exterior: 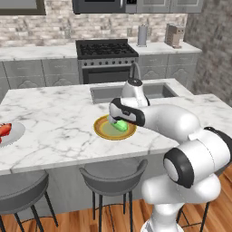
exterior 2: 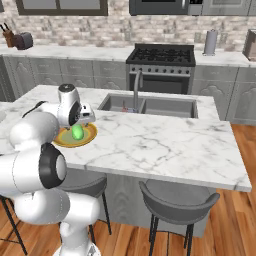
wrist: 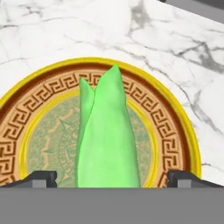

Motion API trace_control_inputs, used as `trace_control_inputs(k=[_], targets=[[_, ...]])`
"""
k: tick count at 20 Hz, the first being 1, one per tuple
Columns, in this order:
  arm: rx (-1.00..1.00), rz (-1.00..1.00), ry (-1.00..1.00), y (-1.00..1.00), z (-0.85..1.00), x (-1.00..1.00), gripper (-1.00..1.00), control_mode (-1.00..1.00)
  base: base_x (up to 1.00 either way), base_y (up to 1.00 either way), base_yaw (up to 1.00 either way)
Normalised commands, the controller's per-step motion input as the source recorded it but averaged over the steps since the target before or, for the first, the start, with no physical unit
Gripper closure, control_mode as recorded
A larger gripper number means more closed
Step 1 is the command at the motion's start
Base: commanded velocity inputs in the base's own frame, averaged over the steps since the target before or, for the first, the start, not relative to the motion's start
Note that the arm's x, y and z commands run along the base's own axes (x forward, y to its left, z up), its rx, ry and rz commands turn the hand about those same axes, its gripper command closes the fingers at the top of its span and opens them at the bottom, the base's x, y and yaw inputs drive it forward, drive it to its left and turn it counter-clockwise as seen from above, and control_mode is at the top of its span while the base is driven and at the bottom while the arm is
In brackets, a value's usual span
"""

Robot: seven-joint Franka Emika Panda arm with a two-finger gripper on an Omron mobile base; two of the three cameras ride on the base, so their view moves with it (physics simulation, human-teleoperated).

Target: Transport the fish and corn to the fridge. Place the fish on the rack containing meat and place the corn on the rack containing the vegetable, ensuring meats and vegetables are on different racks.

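Corn [wrist: 107, 140] smooth, matt; plate [wrist: 175, 118] glossy, maybe ceramic; counter [exterior: 59, 118] polished marble.

No readable text, labels, brands or numbers anywhere; just a Greek-key pattern ringing the plate [wrist: 175, 131], no lettering in it.

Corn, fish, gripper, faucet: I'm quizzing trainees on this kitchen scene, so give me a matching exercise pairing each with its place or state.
Things:
1. corn
2. fish
3. gripper
4. faucet

Places or states:
A. on a white plate at the island's far left
B. open, fingers either side of the cob
C. at the sink
D. on the yellow-rimmed plate

Pairs: 1-D, 2-A, 3-B, 4-C
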Motion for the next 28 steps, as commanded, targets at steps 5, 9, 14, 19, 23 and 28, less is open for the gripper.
trace_control_inputs(k=[5,9,14,19,23,28], targets=[[0.0,0.0,0.04,0.02,-0.11,-0.02,-1.0,-1.0,0.0,0.0,0.0],[0.0,0.0,0.06,0.07,-0.07,-0.08,-1.0,-1.0,0.0,0.0,0.0],[0.0,0.0,0.06,0.07,-0.21,0.01,-1.0,-1.0,0.0,0.0,0.0],[0.0,0.0,-0.02,0.0,-0.17,0.09,-1.0,-1.0,0.0,0.0,0.0],[-0.02,0.0,0.03,0.0,-0.53,-0.15,1.0,-1.0,0.0,0.0,0.0],[-0.02,0.0,0.07,0.0,-0.59,-0.23,1.0,-1.0,0.0,0.0,0.0]])
